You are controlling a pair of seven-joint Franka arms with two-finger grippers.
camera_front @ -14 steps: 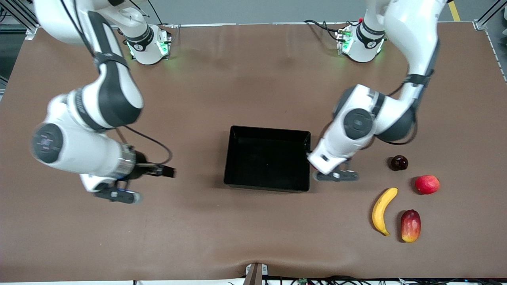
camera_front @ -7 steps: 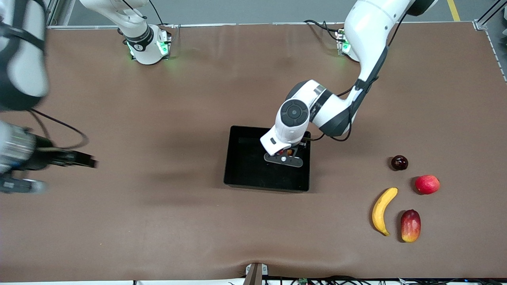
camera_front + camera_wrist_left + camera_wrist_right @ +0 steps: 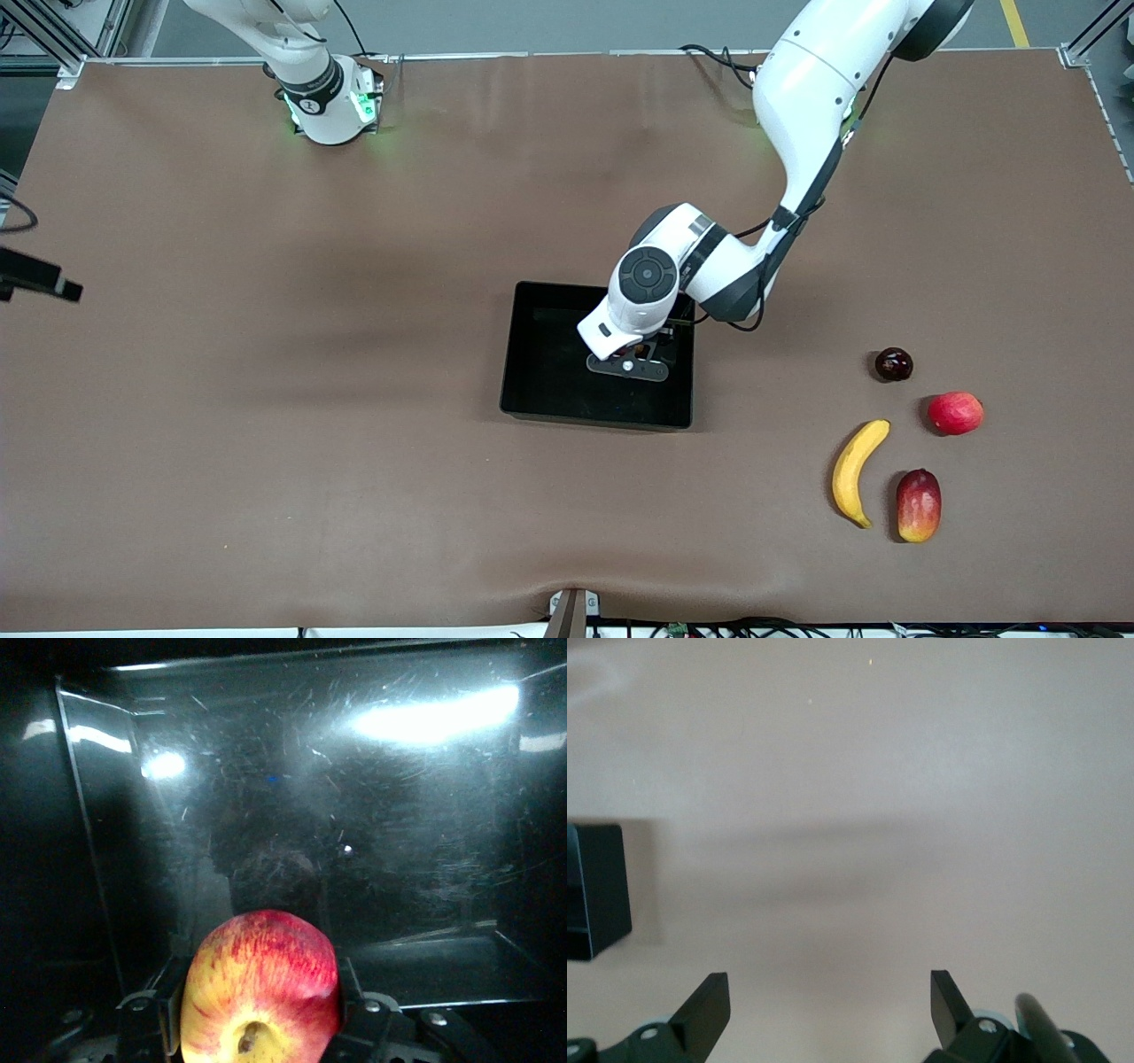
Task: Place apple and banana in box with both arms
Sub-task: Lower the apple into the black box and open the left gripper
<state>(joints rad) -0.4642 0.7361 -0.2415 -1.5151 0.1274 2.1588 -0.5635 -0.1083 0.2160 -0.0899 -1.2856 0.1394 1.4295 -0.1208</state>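
Left gripper (image 3: pixel 628 364) low inside the box (image 3: pixel 540 390), clamped on the apple (image 3: pixel 261 988); apple drop is the step in hand. Next: release. Banana (image 3: pixel 856 470) on table near left arm's end, beside mango (image 3: pixel 919 505). Right gripper (image 3: pixel 830 1001) spread, empty, moves away over bare table

Your left gripper (image 3: pixel 631 354) hangs low over the box (image 3: pixel 532 390), clamped on the apple (image 3: pixel 261 988). Your right gripper (image 3: pixel 828 1005) moves away over bare desk (image 3: pixel 877 771), fingers (image 3: pixel 709 1001) spread.
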